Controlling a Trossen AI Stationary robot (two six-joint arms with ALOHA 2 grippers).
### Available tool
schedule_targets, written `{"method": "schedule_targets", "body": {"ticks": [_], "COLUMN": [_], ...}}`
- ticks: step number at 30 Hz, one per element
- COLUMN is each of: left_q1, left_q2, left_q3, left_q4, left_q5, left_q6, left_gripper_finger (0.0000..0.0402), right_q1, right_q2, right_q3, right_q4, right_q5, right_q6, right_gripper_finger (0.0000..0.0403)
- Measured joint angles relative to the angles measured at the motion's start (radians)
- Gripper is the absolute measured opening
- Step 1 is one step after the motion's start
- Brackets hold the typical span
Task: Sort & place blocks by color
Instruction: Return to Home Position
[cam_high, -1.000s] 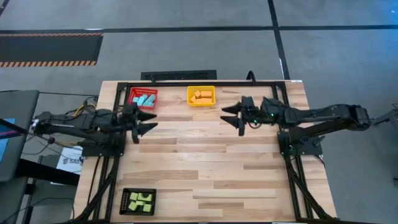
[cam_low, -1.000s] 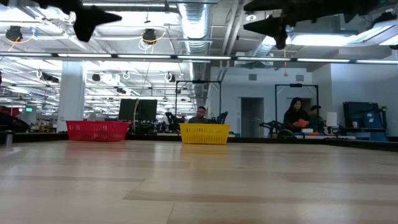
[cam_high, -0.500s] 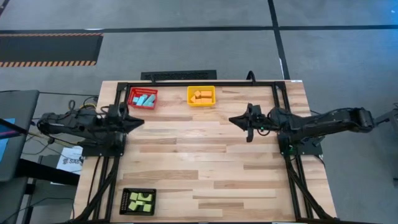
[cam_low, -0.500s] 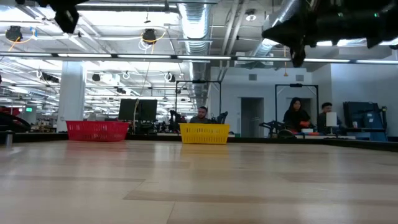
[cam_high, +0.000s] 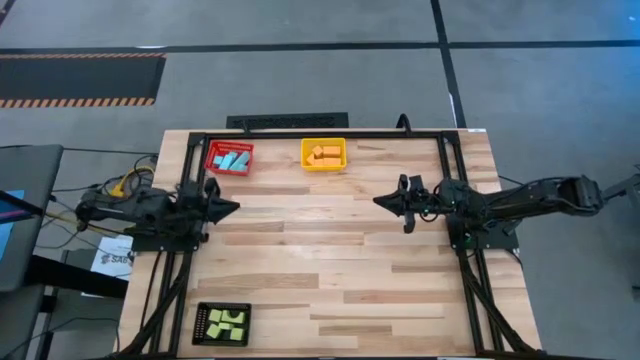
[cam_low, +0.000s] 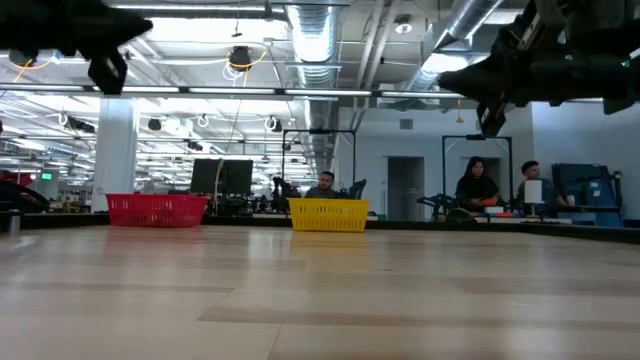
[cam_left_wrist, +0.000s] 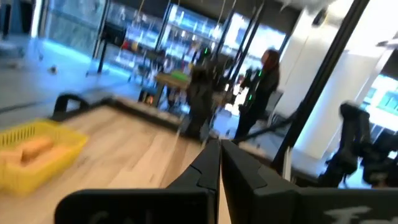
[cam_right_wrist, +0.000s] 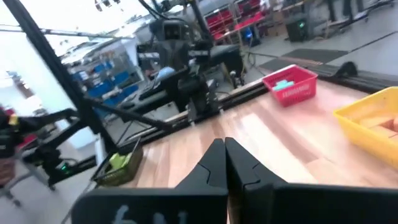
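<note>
The blocks lie in three bins. Light blue ones (cam_high: 232, 159) fill the red bin (cam_high: 213, 150) and orange ones (cam_high: 322, 153) the yellow bin (cam_high: 306, 156), both at the table's far edge. Light green ones (cam_high: 226, 322) lie in the black tray (cam_high: 200, 325) at the near left corner. My left gripper (cam_high: 232, 208) hangs shut and empty above the table's left side, well clear of the red bin. My right gripper (cam_high: 380, 201) hangs shut and empty right of the middle. Both wrist views show the fingers closed together, left (cam_left_wrist: 219, 151) and right (cam_right_wrist: 224, 149).
A black frame rail (cam_high: 320, 134) runs along the table's far edge and down both sides. Bare wood (cam_high: 320, 260) lies between the two arms. People sit at desks (cam_low: 480, 190) in the room beyond the table.
Both grippers have shut on nothing. My left gripper has drawn back toward the table's left edge and my right gripper toward the right edge. Both have come down a little. The bins and blocks have stayed where they were.
</note>
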Motion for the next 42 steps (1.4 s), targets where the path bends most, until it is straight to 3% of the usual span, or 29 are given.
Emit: {"method": "schedule_targets", "body": {"ticks": [12,21,26,29,42], "left_q1": [0.000,0.000,0.000,0.000,0.000], "left_q2": [-0.019,-0.019,-0.019,-0.019,-0.019], "left_q3": [-0.120,-0.131,-0.131,-0.131,-0.131], "left_q4": [0.095,0.092,0.075,0.072,0.025], "left_q5": [0.010,0.012,0.012,0.016,-0.025], "left_q6": [-0.018,-0.023,-0.050,-0.051,-0.049], "left_gripper_finger": [0.0000,0.0000,0.0000,0.0000,0.0000], "right_q1": [-0.097,-0.151,-0.165,-0.160,-0.163], "right_q2": [-0.003,-0.061,-0.204,-0.318,-0.796], "right_q3": [-0.048,-0.086,-0.141,-0.140,-0.140], "right_q4": [0.009,0.032,0.006,-0.098,-0.700], "right_q5": [-0.177,-0.210,-0.165,-0.139,-0.080], "right_q6": [0.030,0.050,0.048,0.033,-0.022], "right_gripper_finger": [0.0002,0.0001,0.0001,0.0001,0.0000]}}
